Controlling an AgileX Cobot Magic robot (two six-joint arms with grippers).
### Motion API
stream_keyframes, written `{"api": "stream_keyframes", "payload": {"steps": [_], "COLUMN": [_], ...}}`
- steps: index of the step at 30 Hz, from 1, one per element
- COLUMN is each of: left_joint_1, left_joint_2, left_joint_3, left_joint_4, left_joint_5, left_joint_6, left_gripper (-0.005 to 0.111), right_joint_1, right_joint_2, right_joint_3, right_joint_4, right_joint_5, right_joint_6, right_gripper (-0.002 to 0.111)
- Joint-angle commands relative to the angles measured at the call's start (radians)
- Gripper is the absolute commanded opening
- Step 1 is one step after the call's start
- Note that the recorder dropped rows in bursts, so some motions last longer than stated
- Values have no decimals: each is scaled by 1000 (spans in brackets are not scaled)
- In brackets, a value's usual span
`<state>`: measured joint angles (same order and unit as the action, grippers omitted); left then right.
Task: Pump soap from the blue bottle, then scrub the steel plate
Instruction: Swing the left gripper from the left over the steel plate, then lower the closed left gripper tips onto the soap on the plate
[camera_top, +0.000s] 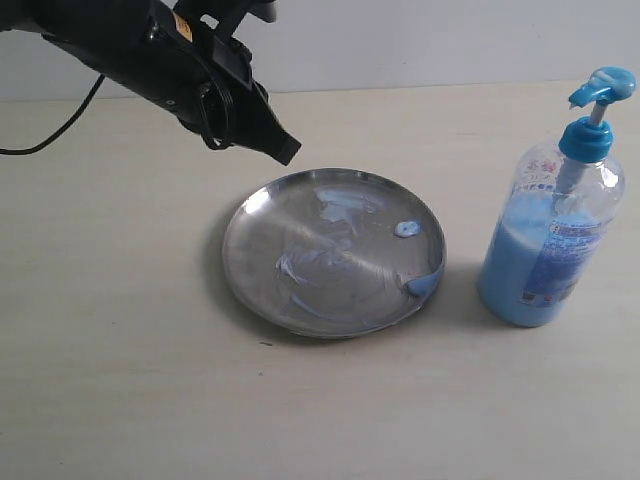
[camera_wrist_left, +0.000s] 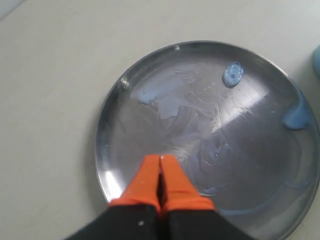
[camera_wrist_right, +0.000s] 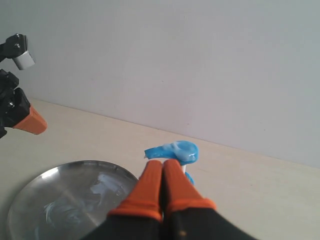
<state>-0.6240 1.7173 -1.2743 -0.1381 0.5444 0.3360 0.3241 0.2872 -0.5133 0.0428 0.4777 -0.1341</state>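
The steel plate (camera_top: 262, 290) lies mid-table, streaked with whitish-blue soap smears (camera_top: 335, 205). One soap blob (camera_top: 405, 229) sits on it and a bigger one (camera_top: 422, 284) rests against its right rim. To its right stands the blue bottle (camera_top: 550, 230), its pump head (camera_top: 605, 85) smeared with soap. My left gripper (camera_top: 288, 152) hangs shut and empty above the plate's back-left edge; its wrist view shows the orange fingertips (camera_wrist_left: 160, 159) over the plate (camera_wrist_left: 260, 165). My right gripper (camera_wrist_right: 162, 162) is shut and empty, close to the pump head (camera_wrist_right: 172, 150); it is outside the exterior view.
A pale wooden table (camera_top: 120, 380) carries the plate and bottle, with a white wall (camera_wrist_right: 200, 60) behind it. A black cable (camera_top: 60, 125) trails from the left arm at the back left.
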Motion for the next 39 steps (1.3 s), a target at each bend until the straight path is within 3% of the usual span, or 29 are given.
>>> {"api": "stream_keyframes", "payload": {"steps": [1,9,17,27,39], "left_joint_1": [-3,-3,-3,-9,-96], "left_joint_2": [2,61,180,346,550], "left_joint_3": [-8,-8,-31,-239,-501], "left_joint_4": [-20,-228,-371,-494,-499], "left_joint_5": [-44,-154,-107,98,169], "left_joint_6": [-2,-4,0,0,0], "left_gripper": [0,0,0,0,0], "right_joint_1": [2,2,2,2,2], "right_joint_2": [-7,-7,-7,-7,-7], "right_joint_3": [7,7,7,7,7], "right_joint_4": [5,5,7,9,36], "right_joint_5": [-2,-2,-2,-2,-2], "right_joint_6": [5,5,5,6,6], "right_gripper": [0,0,0,0,0]}}
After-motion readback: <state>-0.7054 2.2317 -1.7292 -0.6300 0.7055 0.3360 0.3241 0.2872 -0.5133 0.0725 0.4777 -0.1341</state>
